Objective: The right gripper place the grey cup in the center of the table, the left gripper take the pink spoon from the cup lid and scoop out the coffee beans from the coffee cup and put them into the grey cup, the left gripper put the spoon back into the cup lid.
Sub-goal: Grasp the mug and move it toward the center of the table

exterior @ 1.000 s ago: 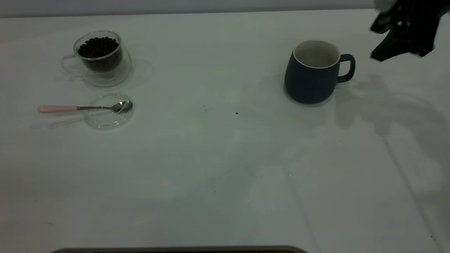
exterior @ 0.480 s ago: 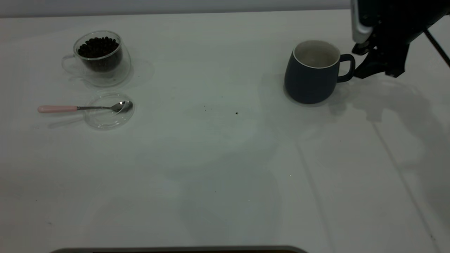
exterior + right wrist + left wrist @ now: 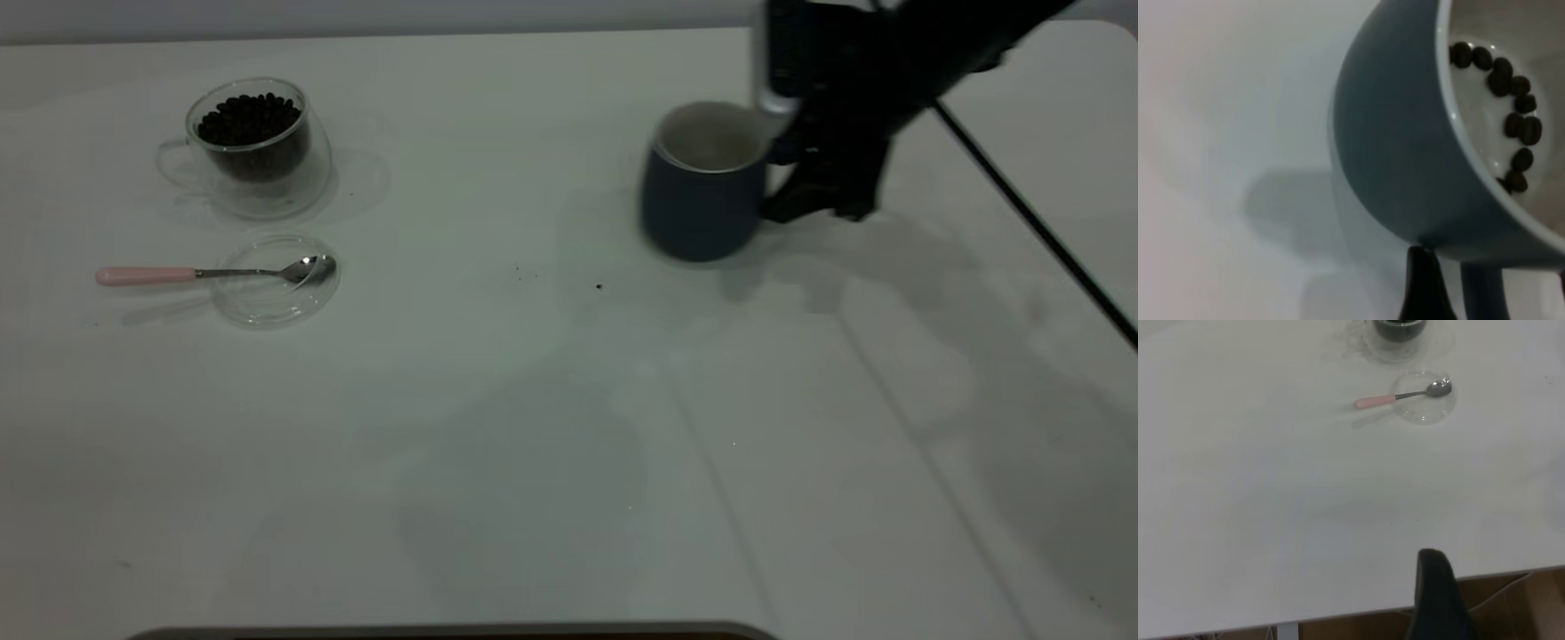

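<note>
White table [image 3: 551, 427]. I see the grey cup [image 3: 702, 200] right of centre, blurred, its handle hidden behind my right gripper [image 3: 805, 191], still open at that handle. A few coffee beans [image 3: 1511, 120] lie inside. Left gripper [image 3: 1438, 600]: one finger visible, open and empty.

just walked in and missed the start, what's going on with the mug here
The right arm's tool is at the handle side of the rounded dark blue-grey ceramic mug, sliding it along the white table toward the middle. The right wrist view shows a few dark coffee beans already in the mug. The clear glass cup of beans stands at the far left, and the pink-handled metal spoon rests untouched on the clear round lid. The left arm's tool waits off the table edge.
</note>
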Action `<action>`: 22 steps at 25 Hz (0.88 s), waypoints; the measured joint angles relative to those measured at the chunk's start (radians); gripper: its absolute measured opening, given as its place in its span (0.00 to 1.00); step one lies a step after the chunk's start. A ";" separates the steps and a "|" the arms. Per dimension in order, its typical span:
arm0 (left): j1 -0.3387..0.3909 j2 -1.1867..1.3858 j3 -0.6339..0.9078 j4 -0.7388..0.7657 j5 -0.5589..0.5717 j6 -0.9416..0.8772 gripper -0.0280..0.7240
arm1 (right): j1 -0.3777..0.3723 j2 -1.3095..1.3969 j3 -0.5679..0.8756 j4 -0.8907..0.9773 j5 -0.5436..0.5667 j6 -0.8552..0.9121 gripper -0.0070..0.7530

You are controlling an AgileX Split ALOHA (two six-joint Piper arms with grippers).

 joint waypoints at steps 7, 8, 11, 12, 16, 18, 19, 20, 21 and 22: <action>0.000 0.000 0.000 0.000 0.000 0.000 0.73 | 0.113 0.034 -0.066 0.083 -0.002 0.000 0.71; 0.000 0.000 0.000 0.000 0.000 0.000 0.73 | 0.121 0.037 -0.072 0.093 -0.002 0.000 0.70; 0.000 0.000 0.000 0.000 0.000 0.000 0.73 | 0.128 0.039 -0.076 0.098 -0.002 0.007 0.68; 0.000 0.000 0.000 0.000 0.000 0.000 0.73 | 0.122 0.037 -0.072 0.092 -0.003 0.030 0.67; 0.000 0.000 0.000 0.000 0.000 0.000 0.73 | 0.086 -0.035 0.019 0.054 -0.072 0.197 0.63; 0.000 0.000 0.000 0.000 0.000 0.000 0.73 | 0.075 -0.110 0.091 0.061 -0.121 0.351 0.62; 0.000 0.000 0.000 0.000 0.000 0.000 0.73 | 0.074 -0.147 0.138 0.071 -0.130 0.451 0.62; 0.000 0.000 0.000 0.000 0.000 0.000 0.73 | 0.074 -0.196 0.180 0.078 -0.130 0.542 0.62; 0.000 0.000 0.000 0.000 0.000 0.000 0.73 | 0.078 -0.250 0.234 0.078 -0.116 0.656 0.62; 0.000 0.000 0.000 0.000 0.000 0.000 0.73 | 0.081 -0.299 0.290 0.069 -0.084 0.768 0.62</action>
